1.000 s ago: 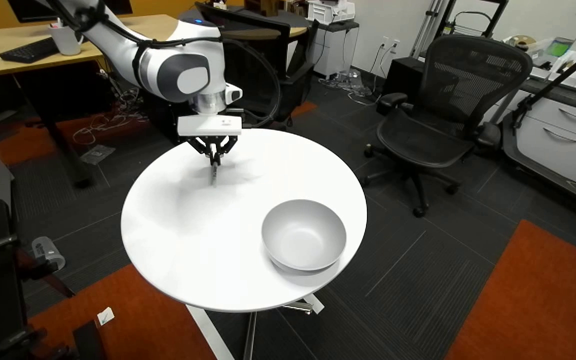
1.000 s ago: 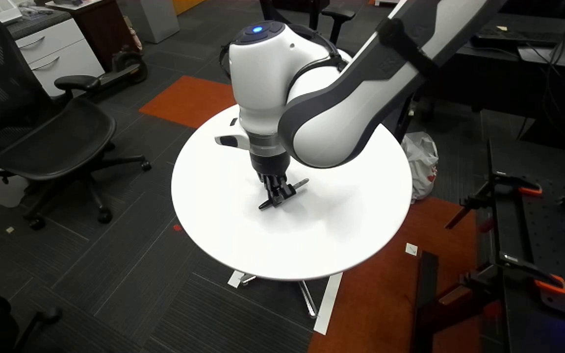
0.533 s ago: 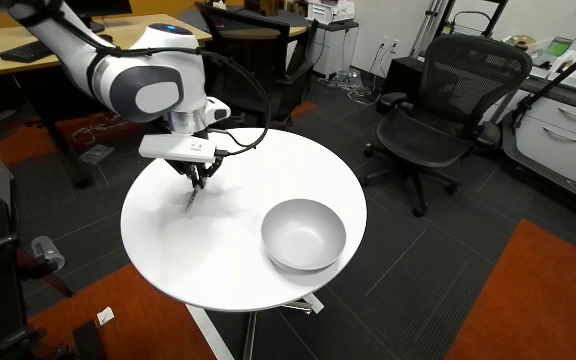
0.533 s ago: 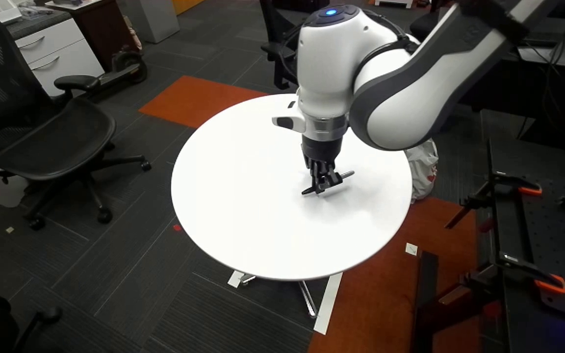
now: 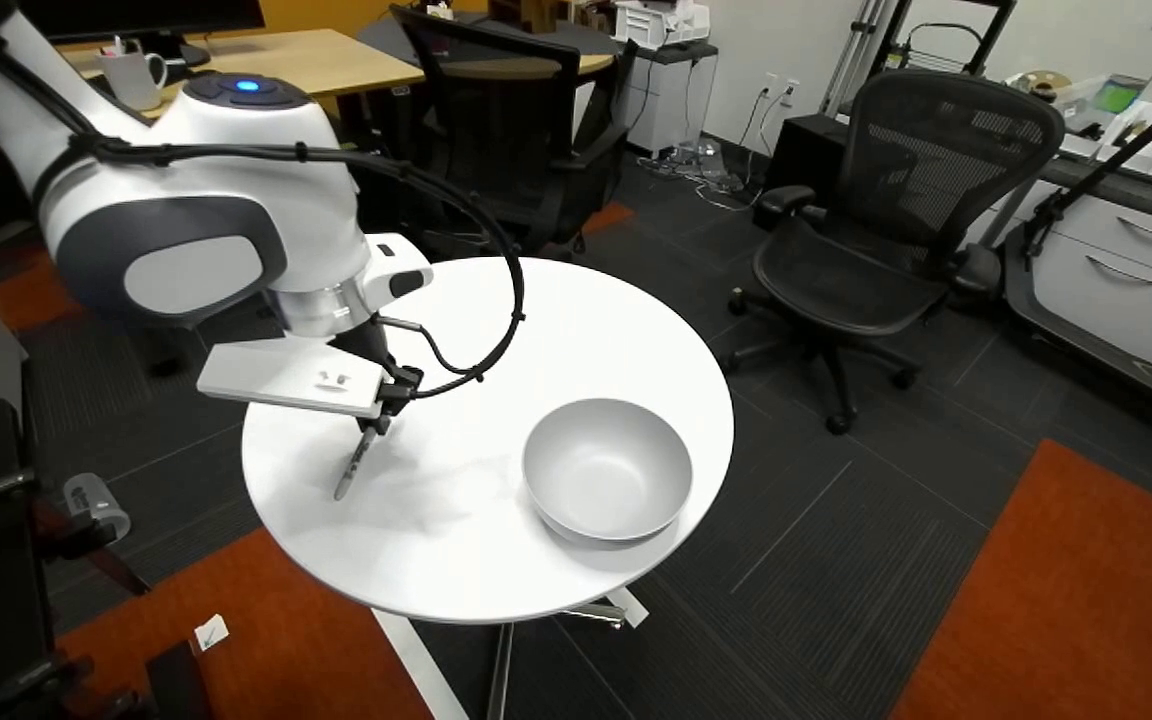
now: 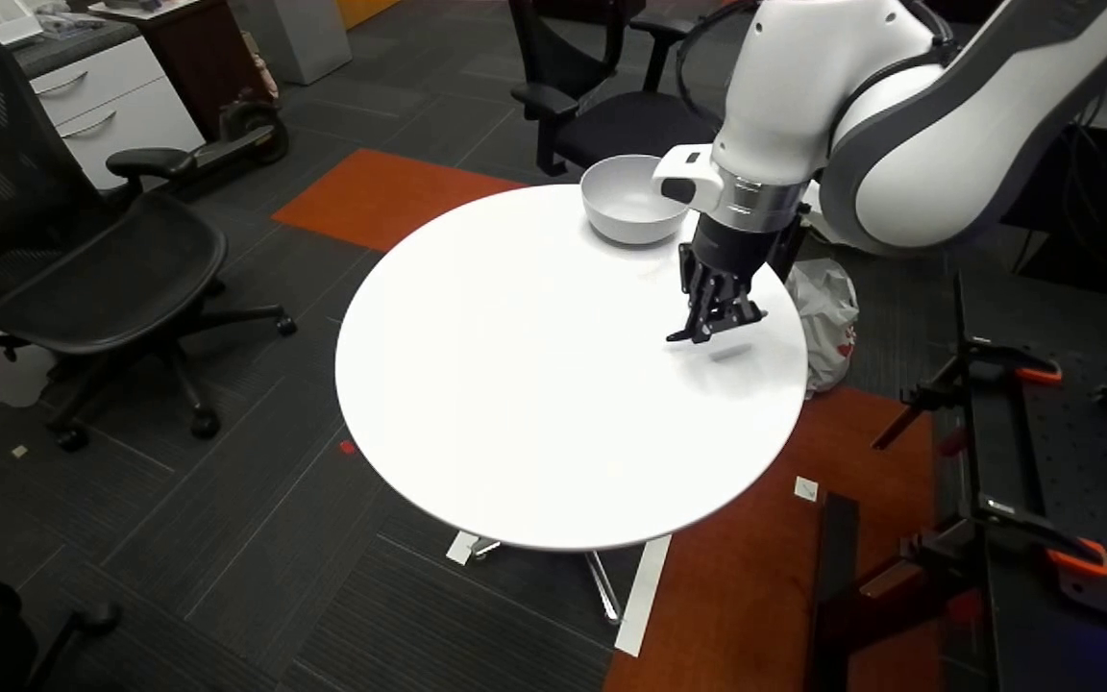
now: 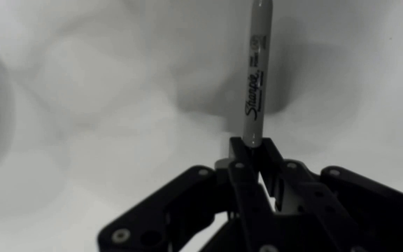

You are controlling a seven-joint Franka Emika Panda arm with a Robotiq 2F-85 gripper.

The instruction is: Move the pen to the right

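Note:
The pen is a thin grey Sharpie marker with a black end. My gripper point(image 7: 252, 148) is shut on the pen point(image 7: 257, 70) near its dark end in the wrist view. The grey body points up and away from the fingers. In an exterior view the pen point(image 5: 354, 467) slants toward the table's near left side, below the gripper point(image 5: 374, 424). In an exterior view the black tip of the pen point(image 6: 678, 336) sticks out left of the gripper point(image 6: 713, 327). A shadow lies apart beneath it, so the pen is held a little above the table.
A round white table point(image 5: 476, 560) lies below the gripper. A grey bowl point(image 5: 606, 470) stands near its edge, and also shows beside the arm in an exterior view point(image 6: 632, 197). Black office chairs point(image 5: 866, 220) point(image 6: 83, 259) stand around the table.
My gripper has carried the pen toward the near left in an exterior view, and rightward in another exterior view, where the bowl, hidden behind the arm before, now shows.

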